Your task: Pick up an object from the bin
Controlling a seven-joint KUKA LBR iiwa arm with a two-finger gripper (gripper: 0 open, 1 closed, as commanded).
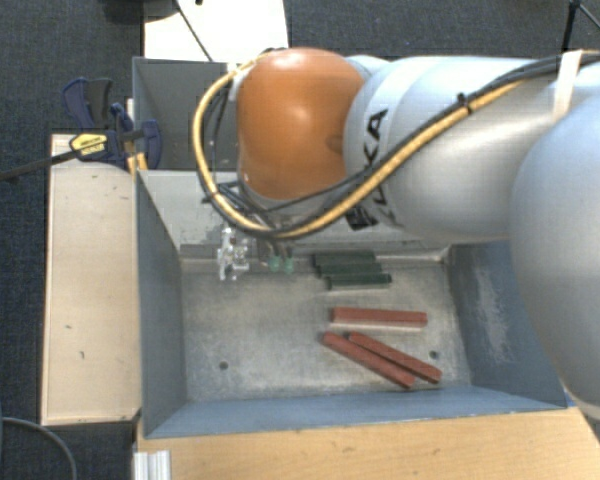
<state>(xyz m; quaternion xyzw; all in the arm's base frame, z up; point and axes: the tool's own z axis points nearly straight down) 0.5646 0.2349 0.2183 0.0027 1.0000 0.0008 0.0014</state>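
My gripper (232,256) hangs under the orange wrist cover at the back left of the bin floor, close to the rear wall. Just to its right lie three dark green bars (352,270), side by side along the rear wall. Nearer the front lies a red-brown bar (378,317), level across the bin. In front of it two more red-brown bars (382,358) lie together at a slant. Nothing shows in the gripper.
The arm and its orange cover hang over the back of the bin and hide much of the rear wall. The bin floor to the left and front left of the bars is bare metal.
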